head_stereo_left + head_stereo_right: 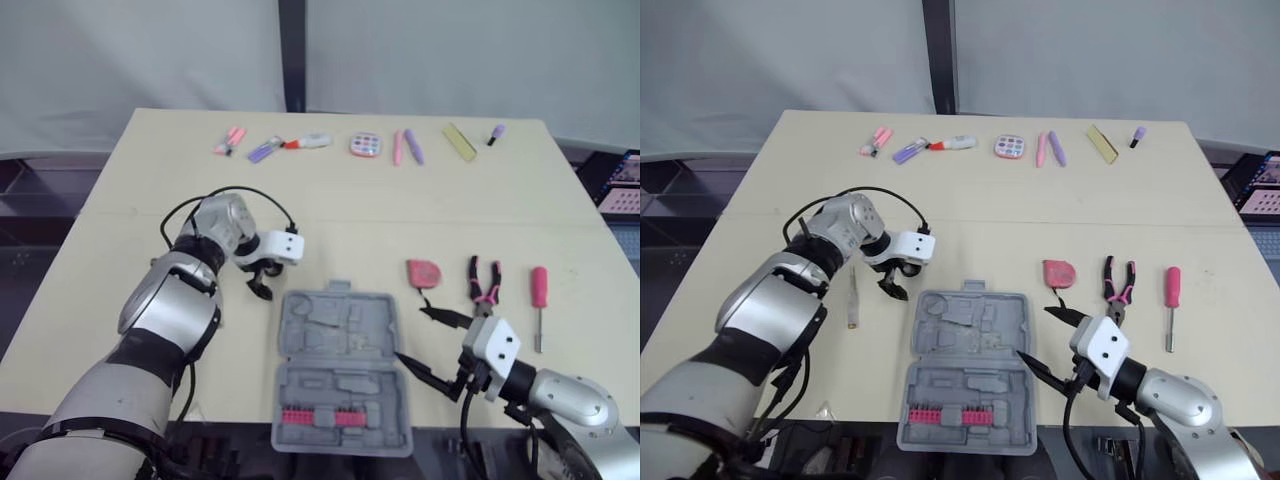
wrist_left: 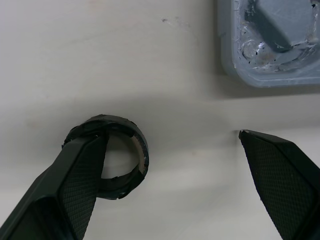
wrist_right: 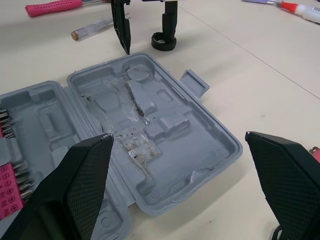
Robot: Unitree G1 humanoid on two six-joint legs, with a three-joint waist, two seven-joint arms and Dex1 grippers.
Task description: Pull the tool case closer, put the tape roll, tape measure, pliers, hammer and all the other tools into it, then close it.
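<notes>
Presumably, the light, stiff black tape roll [image 2: 141, 152] is being lined up for a pinch across its rim by the wide-spread left claw [image 2: 172, 135].

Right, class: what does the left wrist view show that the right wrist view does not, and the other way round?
Left wrist view: the pale inner core of the tape roll, seen from close, with one finger of the open left hand overlapping it. Right wrist view: the open right hand, the red bits in the tool case, and a pink tool handle. Both: the roll, the left hand's fingers, the grey case, the table.
</notes>
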